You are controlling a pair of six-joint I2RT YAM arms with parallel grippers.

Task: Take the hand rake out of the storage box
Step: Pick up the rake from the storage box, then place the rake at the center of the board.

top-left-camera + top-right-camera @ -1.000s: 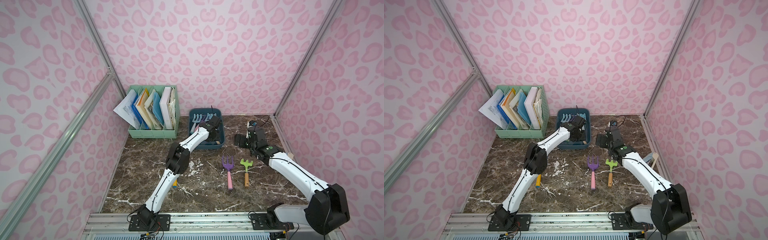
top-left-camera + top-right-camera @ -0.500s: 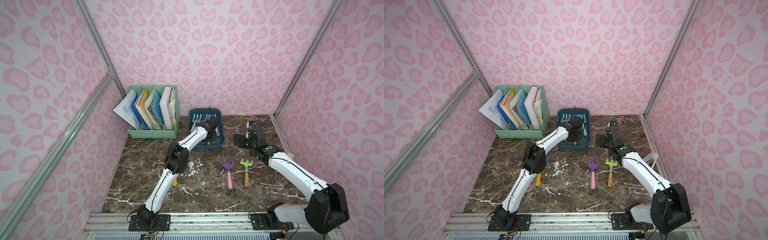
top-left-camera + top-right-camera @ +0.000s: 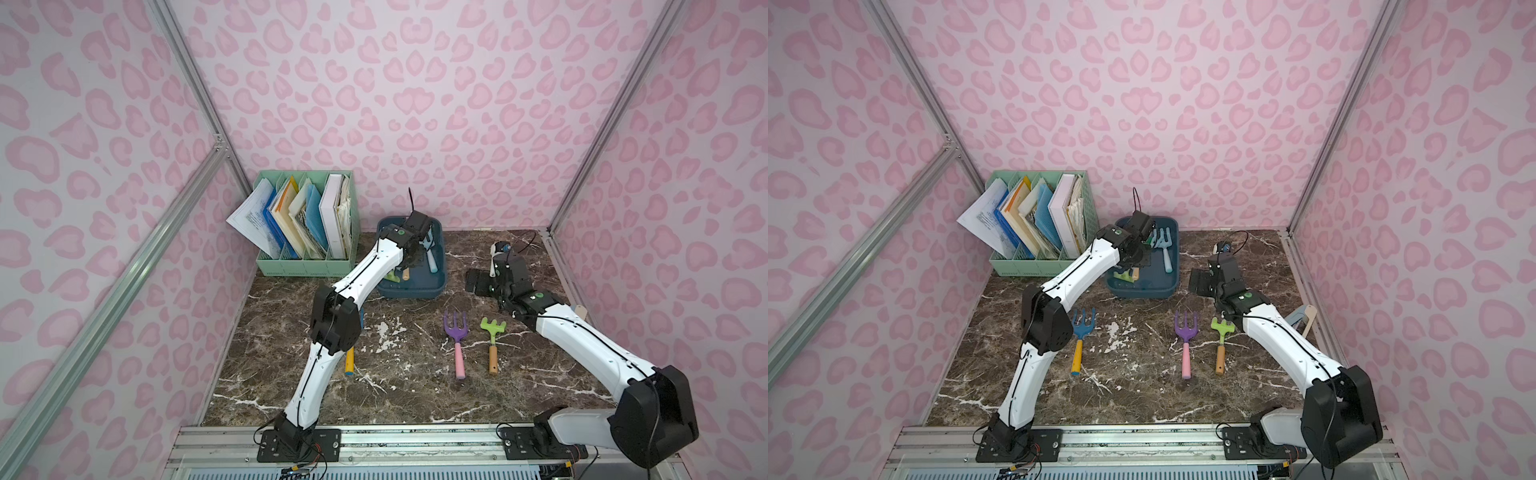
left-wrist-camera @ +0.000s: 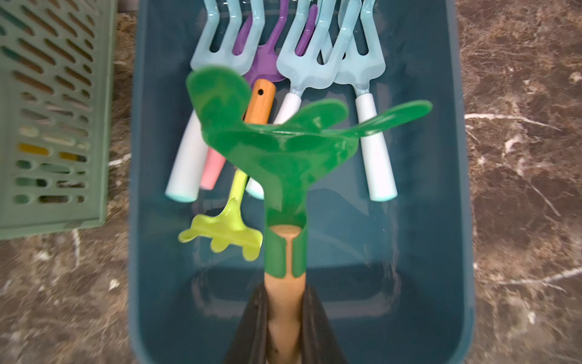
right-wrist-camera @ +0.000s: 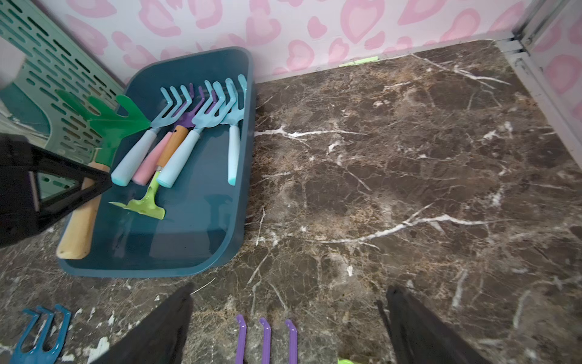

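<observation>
Grab step looks done I reckon, left jaws clamped on the handle of the dark green wooden-handled hand rake [image 4: 283, 151] held up above the shallow dark teal-blue plastic storage box [image 4: 425, 252], right jaws wide apart, so next it wants carrying clear of the box.

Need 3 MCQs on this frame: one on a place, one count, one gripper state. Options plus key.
1. Where is the dark green hand rake with the wooden handle?
A. Gripped by the left gripper, at the dark teal plastic storage box
B. Lying loose outside the box
C. Lying flat on the box floor
2. How many pale-blue garden forks lie in the storage box?
A. One
B. Three
C. Five
3. The right gripper is:
A. Open, empty
B. Shut on the rake handle
C. Shut on the box rim
Key: 1A, its handle sits between shut jaws; 2B, three pale-blue heads show; 3A, jaws wide apart over bare marble table.
</observation>
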